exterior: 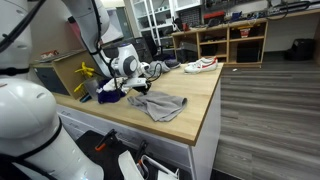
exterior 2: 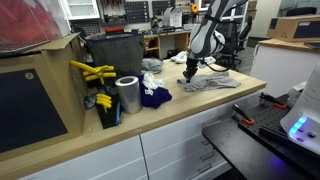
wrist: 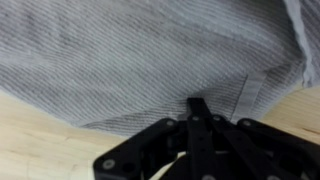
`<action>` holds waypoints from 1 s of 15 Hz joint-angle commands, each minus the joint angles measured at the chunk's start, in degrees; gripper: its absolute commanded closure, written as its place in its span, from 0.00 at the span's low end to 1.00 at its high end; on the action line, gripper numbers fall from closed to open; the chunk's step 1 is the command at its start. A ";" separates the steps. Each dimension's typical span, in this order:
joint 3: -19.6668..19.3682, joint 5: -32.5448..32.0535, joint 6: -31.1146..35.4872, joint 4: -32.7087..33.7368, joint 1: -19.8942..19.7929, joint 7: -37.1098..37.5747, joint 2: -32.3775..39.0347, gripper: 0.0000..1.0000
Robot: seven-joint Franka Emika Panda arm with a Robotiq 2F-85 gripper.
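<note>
On counter (exterior 2: 205, 112), pincer (exterior 2: 189, 76) pinching cloth (exterior 2: 213, 84), bin (exterior 2: 112, 55) nearby

Gripper (exterior 2: 189, 74) down on grey cloth (exterior 2: 212, 84), jaws closed, on wooden counter (exterior 2: 185, 112); blue cloth (exterior 2: 154, 97), metal can (exterior 2: 127, 95), yellow clamps (exterior 2: 92, 72) beside black bin (exterior 2: 115, 52)

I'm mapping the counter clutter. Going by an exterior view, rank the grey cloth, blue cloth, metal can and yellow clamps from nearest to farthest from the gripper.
In an exterior view:
1. Grey cloth: right at the gripper, which is shut on its edge.
2. Blue cloth: next along the counter.
3. Metal can: upright, just past the blue cloth.
4. Yellow clamps: farthest, beyond the can.
</note>
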 commanded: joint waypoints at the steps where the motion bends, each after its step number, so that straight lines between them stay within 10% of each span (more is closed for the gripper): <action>1: -1.46 -0.89 1.59 3.05 1.70 1.38 3.47 1.00; 15: -0.11 -0.03 -0.11 14.95 6.03 3.63 12.50 1.00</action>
